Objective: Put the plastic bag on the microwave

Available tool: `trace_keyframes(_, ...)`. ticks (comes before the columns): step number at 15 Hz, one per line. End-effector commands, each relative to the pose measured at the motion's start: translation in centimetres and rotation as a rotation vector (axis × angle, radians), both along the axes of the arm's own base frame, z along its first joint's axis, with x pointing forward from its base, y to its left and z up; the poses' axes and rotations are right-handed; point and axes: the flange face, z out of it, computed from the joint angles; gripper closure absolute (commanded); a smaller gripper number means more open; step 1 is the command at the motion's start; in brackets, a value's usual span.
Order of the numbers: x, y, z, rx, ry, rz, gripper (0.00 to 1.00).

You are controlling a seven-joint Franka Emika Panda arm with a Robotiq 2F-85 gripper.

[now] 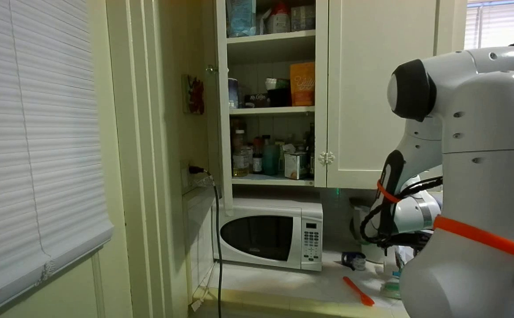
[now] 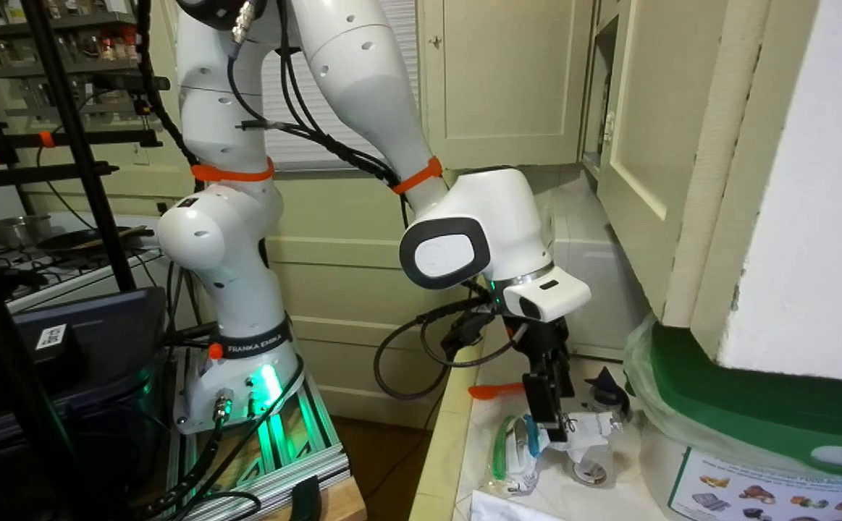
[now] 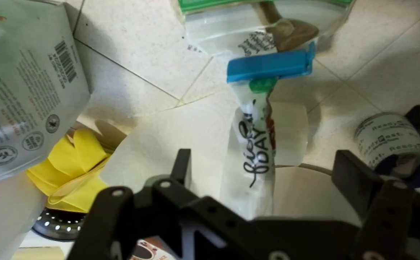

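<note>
In the wrist view we see the gripper [image 3: 263,160] with its 2 fingers wide apart. In the gap between them appears a white bag [image 3: 249,155], pinched at its far end by a blue clip [image 3: 270,65]; its near end is hidden behind the gripper, and we cannot tell whether a finger touches it. From its print we read clearly only "DAY". Farther ahead of the gripper, a clear zip bag [image 3: 217,30] with green strip lies on the worktop [image 3: 152,50]; the edge of the view cuts it, and the brown thing [image 3: 296,34] which shows through is hard to make out. Which of these 2 bags the task means, we cannot tell. To the side of the gripper is a big package [image 3: 33,97], also cut off, which covers part of a yellow thing [image 3: 83,162]. On the opposite side is a printed roll [image 3: 390,135]. In an exterior view the arm [image 1: 486,185] hides most of the gripper. There the microwave [image 1: 265,238] stands well apart from the gripper, with a black cable [image 1: 219,247] in front of its far edge. In an exterior view an orange tool [image 2: 493,391] lies near the gripper, its handle partly hidden behind it.
</note>
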Motion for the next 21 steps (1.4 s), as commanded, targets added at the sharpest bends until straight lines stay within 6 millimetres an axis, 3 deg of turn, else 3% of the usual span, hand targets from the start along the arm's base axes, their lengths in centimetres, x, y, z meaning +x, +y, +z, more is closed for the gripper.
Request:
trace_keyframes(1, 0.8, -0.4, -2.1, -0.017, 0.012, 0.001, 0.26)
trace_keyframes(10, 1.3, 1.5, -3.0, 0.025, 0.105, 0.086, 0.96)
trace_keyframes(15, 0.7, 3.0, -1.3, 0.038, 0.107, 0.134, 0.99)
trace_keyframes(21, -0.3, 5.6, 3.1, 0.009, 0.092, 0.212, 0.99)
